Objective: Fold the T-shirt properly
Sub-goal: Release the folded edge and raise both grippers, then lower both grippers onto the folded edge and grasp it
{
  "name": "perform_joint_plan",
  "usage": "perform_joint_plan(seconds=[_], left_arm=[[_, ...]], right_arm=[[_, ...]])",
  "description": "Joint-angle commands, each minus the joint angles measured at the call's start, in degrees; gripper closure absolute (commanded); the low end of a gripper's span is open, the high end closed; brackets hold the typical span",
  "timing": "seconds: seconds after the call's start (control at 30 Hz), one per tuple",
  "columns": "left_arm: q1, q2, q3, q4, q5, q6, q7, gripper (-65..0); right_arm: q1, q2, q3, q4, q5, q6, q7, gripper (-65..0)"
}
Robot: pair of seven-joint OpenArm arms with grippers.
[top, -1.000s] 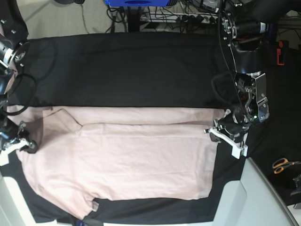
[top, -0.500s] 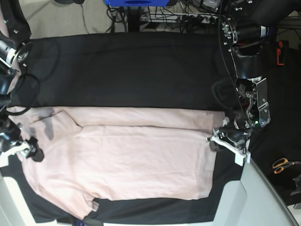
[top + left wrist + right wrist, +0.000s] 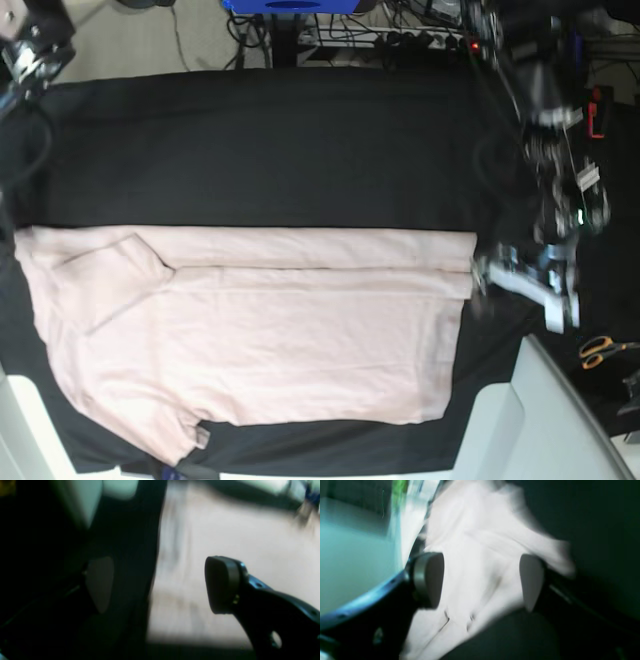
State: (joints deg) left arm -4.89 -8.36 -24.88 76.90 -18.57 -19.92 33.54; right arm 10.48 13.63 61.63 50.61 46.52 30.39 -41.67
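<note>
The T-shirt (image 3: pixel 250 330) lies flat along the worktop's (image 3: pixel 280 140) near edge, far strip folded over. My left hand (image 3: pixel 160 585) and right hand (image 3: pixel 480 580) both gape, holding nothing. Next, I'd grip matching corners and fold evenly.

The pale pink T-shirt (image 3: pixel 260 330) lies spread flat on the black-covered bench, its far long edge folded over in a straight band, one short sleeve angled at the near corner.
</note>
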Motion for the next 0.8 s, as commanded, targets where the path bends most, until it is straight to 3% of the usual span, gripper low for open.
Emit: perform_joint_plan(seconds=[0.0,0.2,0.37,0.57,0.77], left_arm=[[1.06,-0.39,-0.21,2.7,-0.99,-0.6,-0.88,-55.0],[11.96,-0.47,0.14,7.45,-0.99,-0.87,-0.88,-54.8],[14.69,-0.47,0.14,7.45,-0.99,-0.87,-0.79,-54.8],[15.92,-0.65,0.14,7.71,-0.91,-0.96,-0.79,-54.6],[16.8,-0.56,0.14,7.36,-0.99,-0.96,-0.79,-54.6]], right_arm=[[-0.5,-0.05,1.63,0.86,2.49,-0.46,-0.04,-44.7],[-2.44,-0.84,2.51,-4.68,4.25,-1.25,0.13,-44.7],[0.03,-0.22,1.8,-12.94,3.81,-1.25,6.11,-44.1],[3.54,3.91,-7.34,-23.23,3.9,-1.25,14.02,-44.0],[6.0,4.35,-11.21,-26.3,3.9,-1.34,17.27,-43.7]])
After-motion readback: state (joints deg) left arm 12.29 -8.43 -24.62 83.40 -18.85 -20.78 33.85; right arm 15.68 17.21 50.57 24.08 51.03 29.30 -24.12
